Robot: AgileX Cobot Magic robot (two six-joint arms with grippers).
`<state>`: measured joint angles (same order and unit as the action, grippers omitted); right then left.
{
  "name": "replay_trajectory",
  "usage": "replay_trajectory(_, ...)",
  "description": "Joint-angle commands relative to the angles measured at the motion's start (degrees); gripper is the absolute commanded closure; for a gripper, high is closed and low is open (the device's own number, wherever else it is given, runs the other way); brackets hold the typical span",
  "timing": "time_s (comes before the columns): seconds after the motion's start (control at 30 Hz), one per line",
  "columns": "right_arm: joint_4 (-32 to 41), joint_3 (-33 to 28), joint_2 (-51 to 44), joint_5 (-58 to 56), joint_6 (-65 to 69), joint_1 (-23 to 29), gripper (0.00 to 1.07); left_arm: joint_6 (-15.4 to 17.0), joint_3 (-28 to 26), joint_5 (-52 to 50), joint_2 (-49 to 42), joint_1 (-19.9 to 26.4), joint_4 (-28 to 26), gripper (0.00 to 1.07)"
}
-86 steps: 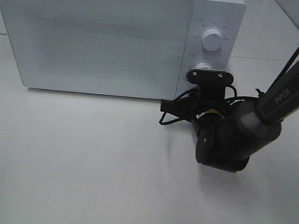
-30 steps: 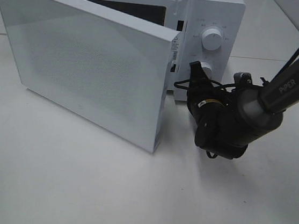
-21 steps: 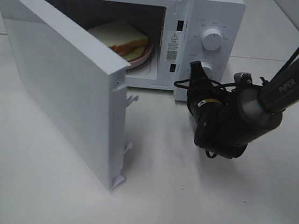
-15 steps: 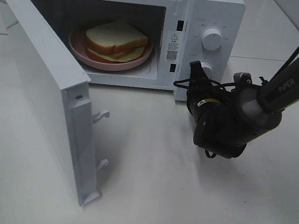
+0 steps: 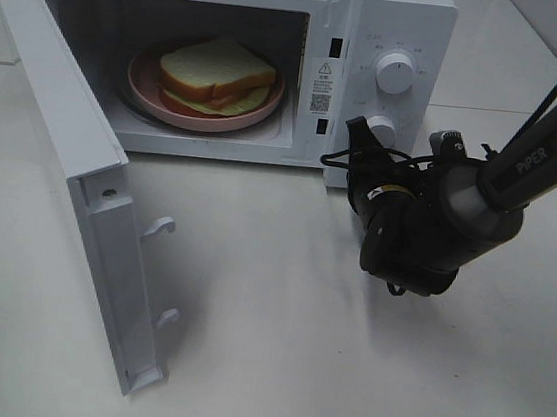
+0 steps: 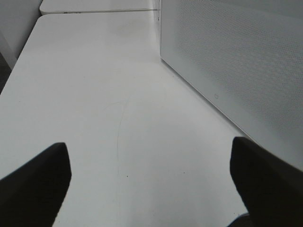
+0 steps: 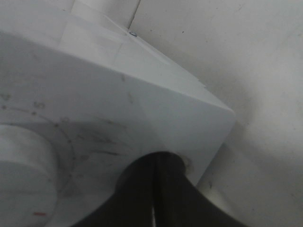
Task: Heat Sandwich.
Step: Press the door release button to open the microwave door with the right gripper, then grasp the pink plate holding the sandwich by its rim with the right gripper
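The sandwich point(image 5: 217, 71) lies on a round pink plate point(image 5: 146, 86) inside the white microwave point(image 5: 405, 27), whose door point(image 5: 71, 175) stands wide open to the left. My right gripper point(image 5: 357, 131) is shut with nothing in it, its tips by the lower knob point(image 5: 382, 130) at the bottom of the control panel. In the right wrist view the shut fingers point(image 7: 154, 163) press against the panel's lower corner, beside a knob point(image 7: 21, 163). My left gripper point(image 6: 151, 189) is open over bare table, next to the door's outer face point(image 6: 236, 61); the exterior view does not show it.
The microwave's upper dial point(image 5: 395, 73) sits above the lower knob. The open door juts out over the white table point(image 5: 273, 349) toward the front left. The right arm's dark body point(image 5: 427, 231) hangs in front of the control panel.
The microwave door has swung from closed to fully open, uncovering the sandwich on its plate. My right gripper turned at the panel and then stayed there; it remains shut.
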<state>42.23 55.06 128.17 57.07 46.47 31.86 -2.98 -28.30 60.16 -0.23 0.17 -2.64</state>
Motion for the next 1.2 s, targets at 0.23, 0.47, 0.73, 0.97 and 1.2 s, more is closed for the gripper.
replay_trajectory(0.23,-5.44,-1.26,-2.18,19.08,-1.83,-4.35,1.06,0.11,0.17,-0.69,-1.09,0.0,-0.23,0.23)
replay_trajectory(0.47,-6.65,-5.73,-3.38,20.0,-1.78,-4.35,1.06,0.06,0.17,-0.69,-1.09,0.0,-0.23,0.23)
replay_trajectory(0.73,-8.37,-12.89,-6.88,20.63,-1.83,-4.35,1.06,0.06,0.17,-0.69,-1.09,0.0,-0.23,0.23)
replay_trajectory(0.97,-8.82,-18.56,-9.8,20.63,-1.78,-4.35,1.06,0.06,0.17,-0.69,-1.09,0.0,-0.23,0.23)
replay_trajectory(1.2,-9.17,-25.5,-16.21,20.63,-4.07,-4.35,1.06,0.06,0.17,-0.69,-1.09,0.0,-0.23,0.23)
